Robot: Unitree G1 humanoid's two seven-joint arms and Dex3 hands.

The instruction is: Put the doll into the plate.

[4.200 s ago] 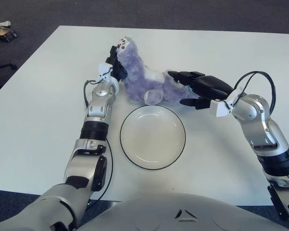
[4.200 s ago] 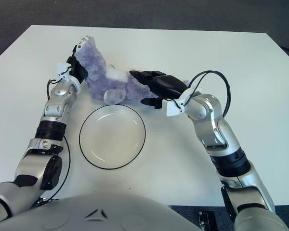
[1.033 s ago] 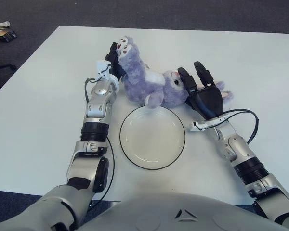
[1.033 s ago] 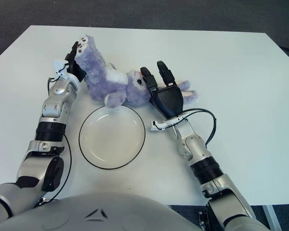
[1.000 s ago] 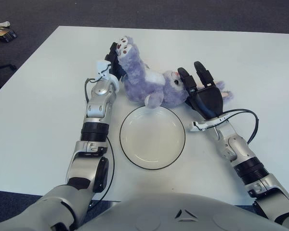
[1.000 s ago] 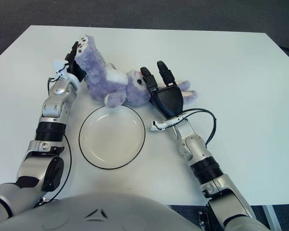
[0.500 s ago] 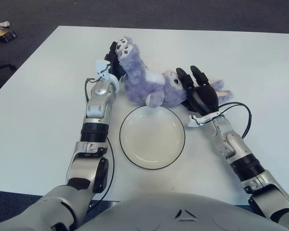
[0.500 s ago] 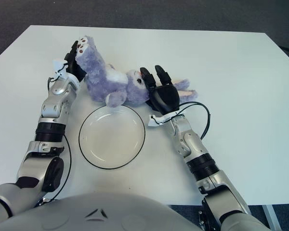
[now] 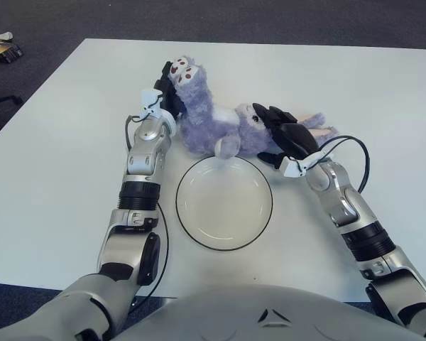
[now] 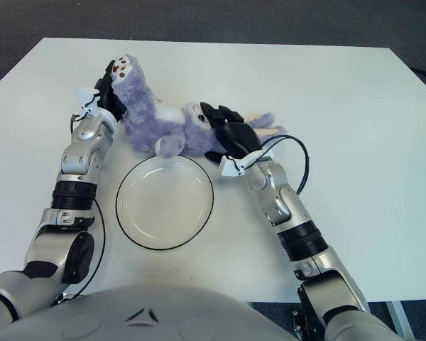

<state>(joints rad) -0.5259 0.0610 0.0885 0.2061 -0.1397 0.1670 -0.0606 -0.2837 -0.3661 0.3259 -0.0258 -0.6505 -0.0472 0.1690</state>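
The doll (image 9: 220, 124) is fluffy lilac-purple plush with a white patch on its belly, a pale foot sole dotted with dark brown spots, and pinkish ears toward the table's right edge. The plate (image 9: 224, 203) is cream-white, glossy, with a thin black rim. The table (image 9: 50, 177) is plain white, with dark grey-blue carpet beyond its far edge. The left hand (image 9: 167, 92) and right hand (image 9: 282, 135) both have black fingers with white wrist pieces; the arms behind them are silver with black joints and black cables
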